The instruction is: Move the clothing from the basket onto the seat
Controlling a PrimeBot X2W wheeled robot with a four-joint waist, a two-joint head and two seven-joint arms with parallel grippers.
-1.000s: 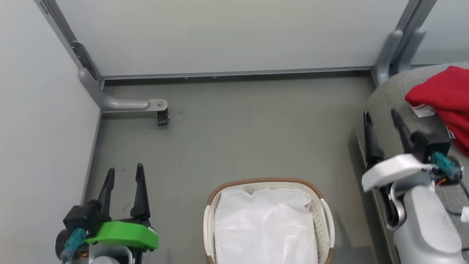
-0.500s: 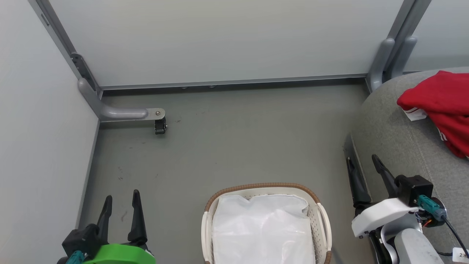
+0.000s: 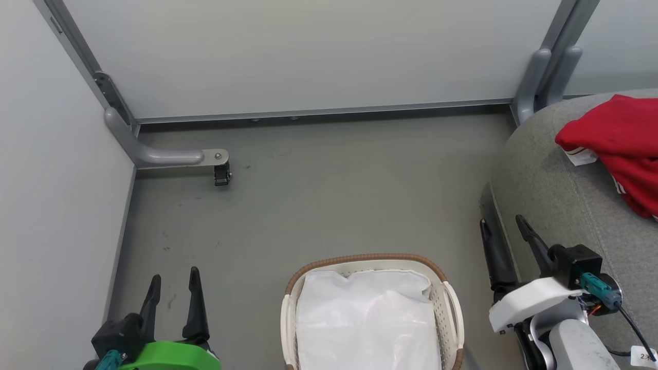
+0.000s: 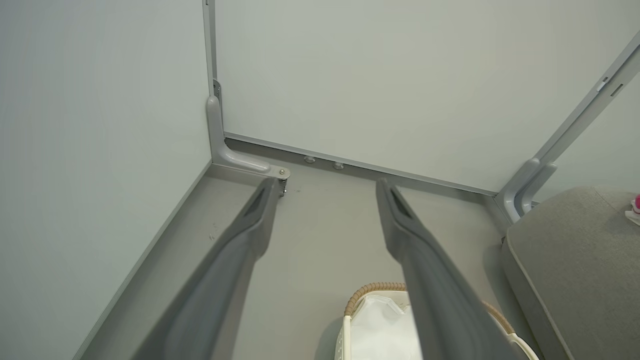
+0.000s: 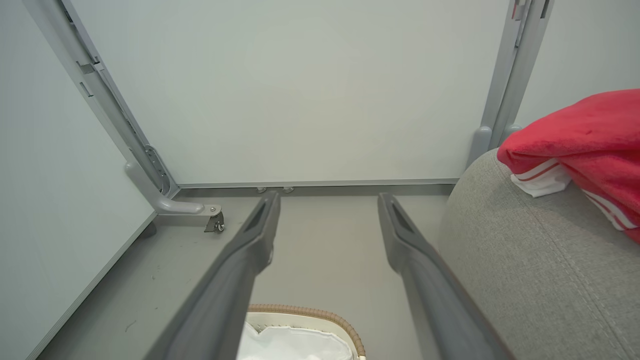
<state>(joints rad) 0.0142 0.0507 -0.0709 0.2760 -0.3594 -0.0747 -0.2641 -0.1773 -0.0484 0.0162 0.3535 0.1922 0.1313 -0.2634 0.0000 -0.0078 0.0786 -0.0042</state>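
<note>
The red clothing [image 3: 619, 146] with white trim lies bunched on the grey seat [image 3: 555, 185] at the right; the right wrist view shows the clothing [image 5: 585, 145] on the seat [image 5: 530, 260] too. The off-white basket [image 3: 452, 318] stands on the floor at the bottom centre, with only its white liner [image 3: 367, 324] inside. My right gripper [image 3: 503, 231] is open and empty, at the seat's front edge beside the basket. My left gripper [image 3: 174, 280] is open and empty over the floor left of the basket. A corner of the basket [image 4: 380, 290] appears in the left wrist view.
Pale partition walls close the floor [image 3: 318, 195] at the back and left. A grey bracket foot with a small caster [image 3: 222, 174] juts out at the back left. A grey post [image 3: 540, 77] stands at the back right beside the seat.
The right gripper has drawn back from over the seat toward the basket, empty. The left gripper has also dropped lower in view. The view has shifted slightly.
</note>
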